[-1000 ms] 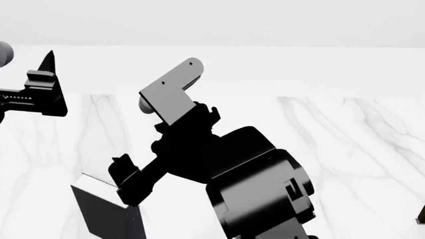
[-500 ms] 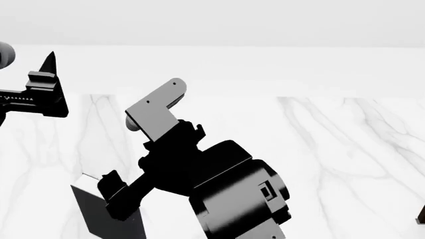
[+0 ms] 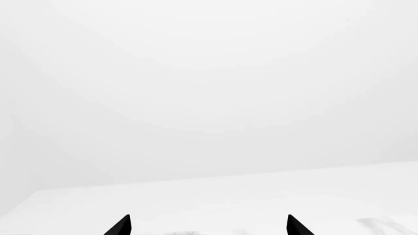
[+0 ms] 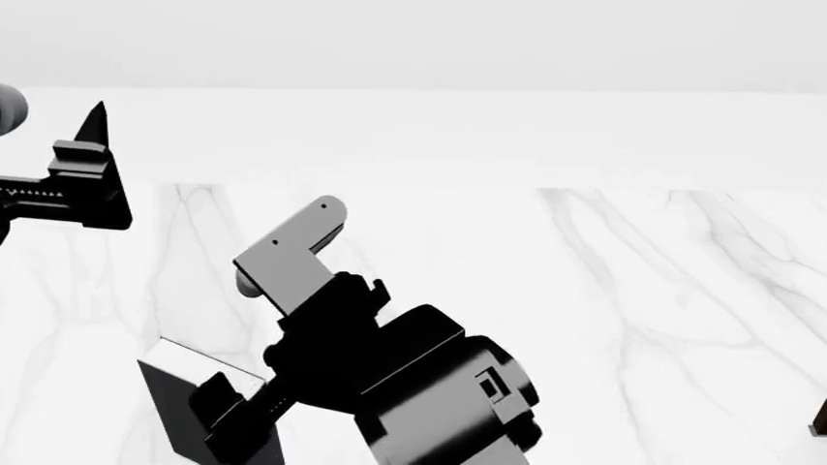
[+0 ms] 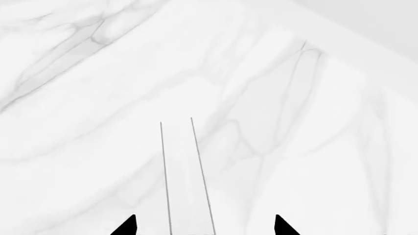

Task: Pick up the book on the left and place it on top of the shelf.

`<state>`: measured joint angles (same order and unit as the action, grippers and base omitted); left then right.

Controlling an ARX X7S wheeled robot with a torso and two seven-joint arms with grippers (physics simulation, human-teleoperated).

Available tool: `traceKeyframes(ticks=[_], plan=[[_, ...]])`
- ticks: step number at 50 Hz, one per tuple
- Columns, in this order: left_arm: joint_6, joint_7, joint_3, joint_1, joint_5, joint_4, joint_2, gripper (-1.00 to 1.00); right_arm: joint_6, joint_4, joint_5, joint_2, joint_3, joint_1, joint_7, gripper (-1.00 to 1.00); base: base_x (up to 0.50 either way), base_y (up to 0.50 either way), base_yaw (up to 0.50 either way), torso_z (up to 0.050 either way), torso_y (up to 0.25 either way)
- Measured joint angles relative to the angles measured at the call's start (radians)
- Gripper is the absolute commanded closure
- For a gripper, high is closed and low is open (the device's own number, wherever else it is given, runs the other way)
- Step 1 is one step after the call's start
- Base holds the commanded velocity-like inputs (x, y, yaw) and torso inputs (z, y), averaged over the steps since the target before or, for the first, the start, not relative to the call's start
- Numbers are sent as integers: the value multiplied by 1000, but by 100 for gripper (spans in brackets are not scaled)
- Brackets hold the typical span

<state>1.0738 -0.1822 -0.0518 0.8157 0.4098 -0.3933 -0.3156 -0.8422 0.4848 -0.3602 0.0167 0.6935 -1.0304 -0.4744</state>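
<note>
The book (image 4: 178, 418) stands on the marble table at the lower left of the head view, its black cover facing the camera. In the right wrist view it appears edge-on as a narrow white strip of pages (image 5: 186, 186) between two thin dark lines. My right gripper (image 5: 205, 226) is open, with a fingertip on each side of that strip and a gap on both sides. In the head view this gripper (image 4: 230, 418) reaches down onto the book. My left gripper (image 3: 207, 225) is open and empty, held high at the far left (image 4: 93, 145). The shelf cannot be made out.
White marble tabletop (image 4: 621, 310) spreads to the right, with a plain white wall behind it. A small dark corner (image 4: 819, 422) pokes in at the right edge of the head view; I cannot tell what it is.
My right arm has moved down and to the left, bringing its gripper onto the book. The left arm and the book have not moved.
</note>
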Motion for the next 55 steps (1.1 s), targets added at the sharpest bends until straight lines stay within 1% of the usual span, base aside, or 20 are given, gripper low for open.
traceKeyframes(ticks=[10, 17, 29, 40, 47, 55], plan=[[-5, -2, 0, -5, 3, 1, -2, -100, 56, 76, -39, -6, 52, -11, 13, -100, 0, 0, 0, 0, 0], [-6, -3, 2, -8, 6, -2, -4, -100, 118, 156, -108, -11, 123, -32, 34, -100, 0, 0, 0, 0, 0], [-10, -5, 0, -10, 11, -2, -6, -100, 272, 313, -363, -15, 376, -97, 90, -100, 0, 0, 0, 0, 0], [-15, -7, -1, -16, 14, -2, -9, -100, 383, 399, -585, -16, 600, -145, 127, -100, 0, 0, 0, 0, 0], [-15, -9, -1, -18, 16, -3, -11, -100, 428, 431, -685, -16, 701, -165, 141, -100, 0, 0, 0, 0, 0], [-14, -12, 0, -18, 20, -6, -13, -100, 453, 449, -752, -16, 776, -176, 150, -100, 0, 0, 0, 0, 0]])
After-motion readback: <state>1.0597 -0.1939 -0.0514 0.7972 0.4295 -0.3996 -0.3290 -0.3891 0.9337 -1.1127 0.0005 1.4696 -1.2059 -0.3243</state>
